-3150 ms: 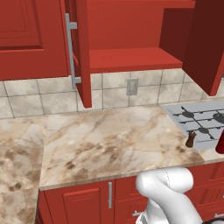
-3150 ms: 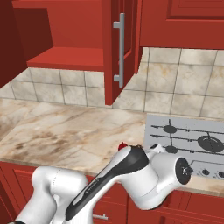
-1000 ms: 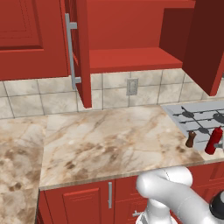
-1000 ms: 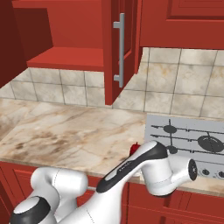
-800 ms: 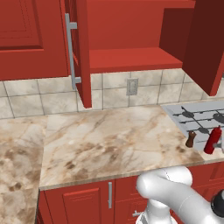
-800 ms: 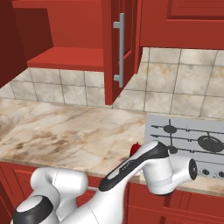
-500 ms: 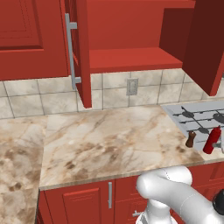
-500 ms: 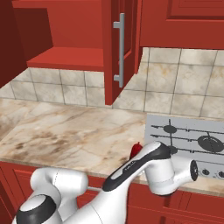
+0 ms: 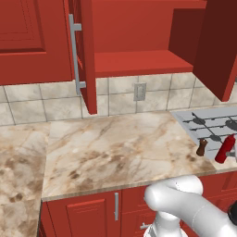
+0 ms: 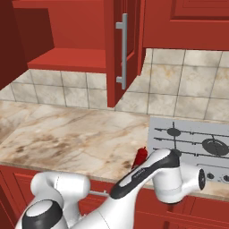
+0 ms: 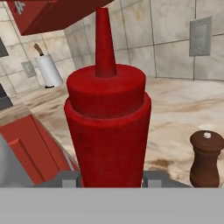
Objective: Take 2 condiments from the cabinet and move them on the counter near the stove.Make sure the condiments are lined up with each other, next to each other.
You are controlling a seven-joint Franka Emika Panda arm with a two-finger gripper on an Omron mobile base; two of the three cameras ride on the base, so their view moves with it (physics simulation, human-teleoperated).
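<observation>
My gripper is shut on the slim red squeeze bottle, with a fingertip on each side of its body. In the left base view the bottle leans slightly, low over the front left corner of the stove. Whether its base touches down I cannot tell. The brown shaker stands upright just left of it, at the edge of the counter. It is a short gap from the bottle in the hand view. The cabinet stands open with a bare shelf.
The open cabinet door with its long silver handle hangs over the counter's back left. A wall outlet sits on the tiled backsplash. A paper towel roll stands far off. My arm covers only the lower part of the bottle from the right.
Over three seconds the red bottle came in from the right edge toward the shaker. In the last second it kept its slight lean and barely shifted.
</observation>
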